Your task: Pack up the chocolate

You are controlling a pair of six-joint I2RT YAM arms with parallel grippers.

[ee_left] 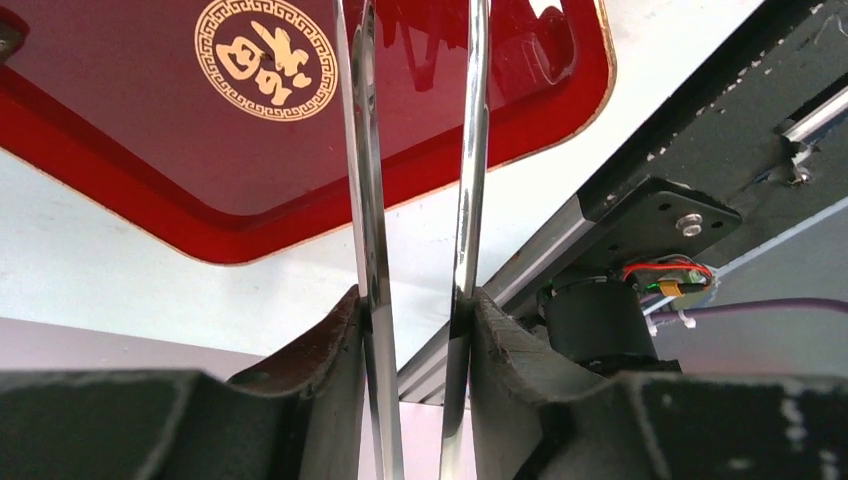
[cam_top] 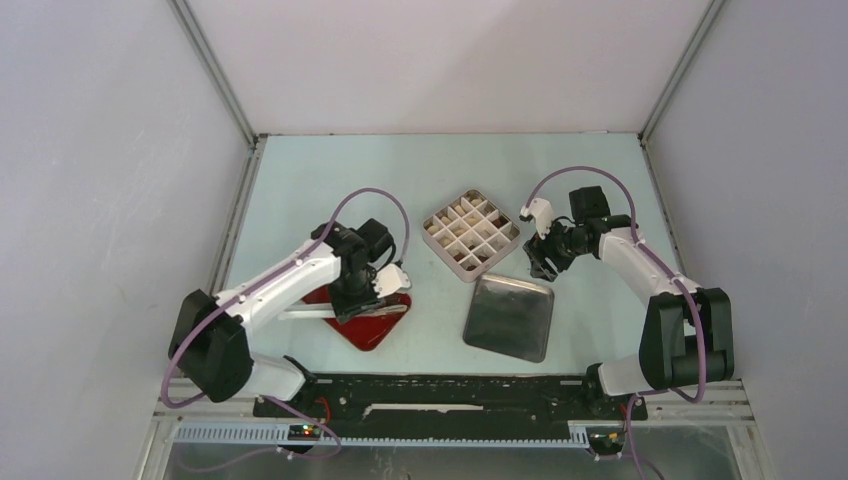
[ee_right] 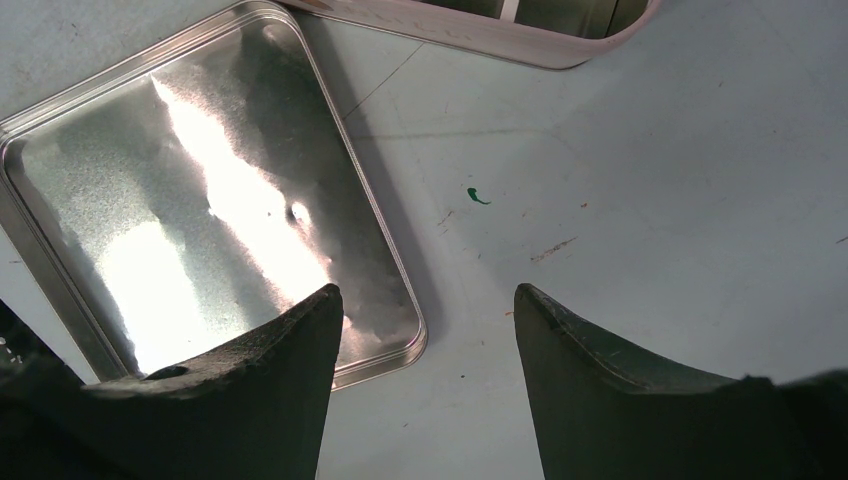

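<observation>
Cream-white and dark brown chocolate pieces (cam_top: 462, 228) lie in compartments of a square gridded box (cam_top: 436, 243) at the table's middle. My left gripper (cam_top: 352, 298) hangs over the red tray (cam_top: 375, 333), shut on a pair of metal tongs (ee_left: 366, 200). Both tong arms run between the fingers (ee_left: 320, 350) and reach out over the tray (ee_left: 150, 150), whose visible part, with a gold emblem, holds a dark brown chocolate piece. My right gripper (cam_top: 545, 262) stands open with nothing between its fingers (ee_right: 270, 370), low over the table just right of the box.
A silver tin lid (cam_top: 510, 317) lies flat in front of the box; in the right wrist view the tin lid (ee_right: 200, 200) sits under the left finger and the box wall (ee_right: 500, 40) shows at the top. A black rail (cam_top: 450, 392) runs along the near edge.
</observation>
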